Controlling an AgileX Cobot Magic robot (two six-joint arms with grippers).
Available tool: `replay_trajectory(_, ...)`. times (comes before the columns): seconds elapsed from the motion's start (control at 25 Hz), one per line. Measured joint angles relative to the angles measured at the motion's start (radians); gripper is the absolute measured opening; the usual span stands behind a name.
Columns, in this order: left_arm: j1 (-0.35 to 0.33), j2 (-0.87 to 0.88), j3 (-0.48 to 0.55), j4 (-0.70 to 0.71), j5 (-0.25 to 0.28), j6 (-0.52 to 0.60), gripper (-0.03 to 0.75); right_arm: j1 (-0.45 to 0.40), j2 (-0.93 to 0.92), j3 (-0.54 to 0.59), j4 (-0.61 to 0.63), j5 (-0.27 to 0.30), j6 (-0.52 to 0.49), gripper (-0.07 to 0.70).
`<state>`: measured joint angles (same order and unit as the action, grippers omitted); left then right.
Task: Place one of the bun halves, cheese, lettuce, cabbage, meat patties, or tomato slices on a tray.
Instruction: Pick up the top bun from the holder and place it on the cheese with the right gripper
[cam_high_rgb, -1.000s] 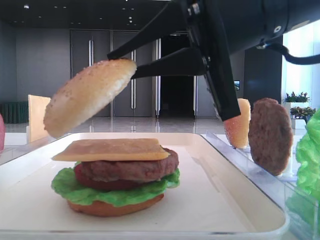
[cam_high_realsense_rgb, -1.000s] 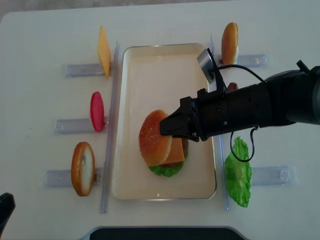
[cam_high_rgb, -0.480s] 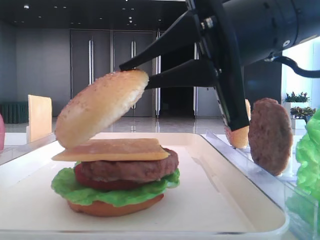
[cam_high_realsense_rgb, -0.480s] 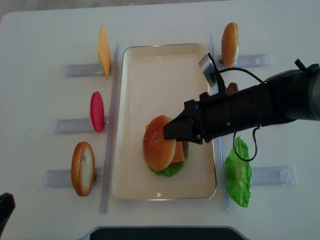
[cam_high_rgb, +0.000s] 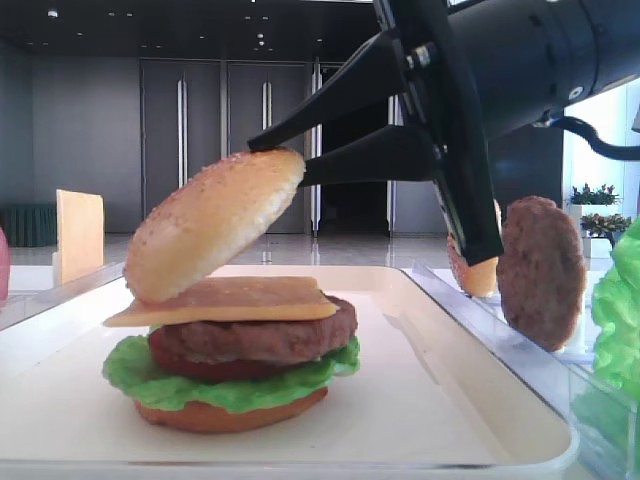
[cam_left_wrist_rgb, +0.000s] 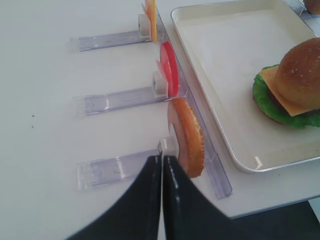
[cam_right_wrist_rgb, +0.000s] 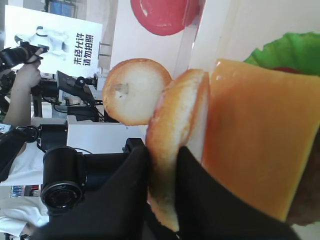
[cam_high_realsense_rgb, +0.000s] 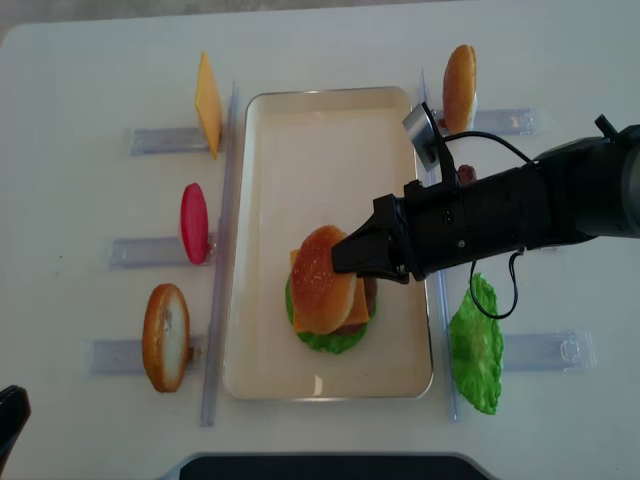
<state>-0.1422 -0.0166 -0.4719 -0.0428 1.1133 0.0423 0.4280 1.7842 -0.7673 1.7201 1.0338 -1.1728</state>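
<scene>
On the white table (cam_high_realsense_rgb: 90, 90), my left gripper (cam_left_wrist_rgb: 161, 165) idles pinched together at the near edge. Farther in, on the tray (cam_high_realsense_rgb: 300, 130), my right gripper (cam_high_realsense_rgb: 345, 262) clamps the bun top (cam_high_realsense_rgb: 322, 279), tilted, one edge touching the cheese (cam_high_rgb: 225, 300); releasing now might let it slide off.

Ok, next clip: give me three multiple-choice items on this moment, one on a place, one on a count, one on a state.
1. Where is the domed sesame bun top?
A. tilted over the yellow cheese slice of the stack
B. flat on the table
C. in a rack

2. How many green lettuce leaves lie outside the cream tray?
A. none
B. one
C. three

3. The right gripper is:
A. open and empty
B. shut on the bun top
C. out of view

Key: A, its edge nears the cheese; B, one right of the tray; B, fingers pinch its rim.
</scene>
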Motion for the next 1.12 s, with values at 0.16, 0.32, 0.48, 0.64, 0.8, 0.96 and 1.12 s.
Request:
replay_trajectory(0.16, 0.000, 0.000, 0.000, 0.000, 0.000, 0.000, -0.001, -0.005, 0.013, 0.000, 0.001, -0.002, -0.005, 0.145)
replay_trajectory(0.32, 0.000, 0.000, 0.000, 0.000, 0.000, 0.000, -0.001, -0.011, 0.028, -0.001, 0.003, 0.009, -0.006, 0.145)
replay_trajectory(0.48, 0.000, 0.000, 0.000, 0.000, 0.000, 0.000, -0.001, -0.011, 0.030, -0.001, 0.004, 0.011, -0.007, 0.145)
replay_trajectory(0.64, 0.000, 0.000, 0.000, 0.000, 0.000, 0.000, -0.001, -0.011, 0.030, -0.001, 0.004, 0.011, -0.008, 0.145)
replay_trajectory(0.8, 0.000, 0.000, 0.000, 0.000, 0.000, 0.000, -0.001, -0.011, 0.030, -0.001, 0.004, 0.012, -0.008, 0.145)
replay_trajectory(0.96, 0.000, 0.000, 0.000, 0.000, 0.000, 0.000, -0.001, -0.011, 0.030, -0.001, 0.004, 0.012, -0.008, 0.145)
replay_trajectory(1.12, 0.000, 0.000, 0.000, 0.000, 0.000, 0.000, -0.001, -0.011, 0.030, -0.001, 0.004, 0.012, -0.008, 0.145)
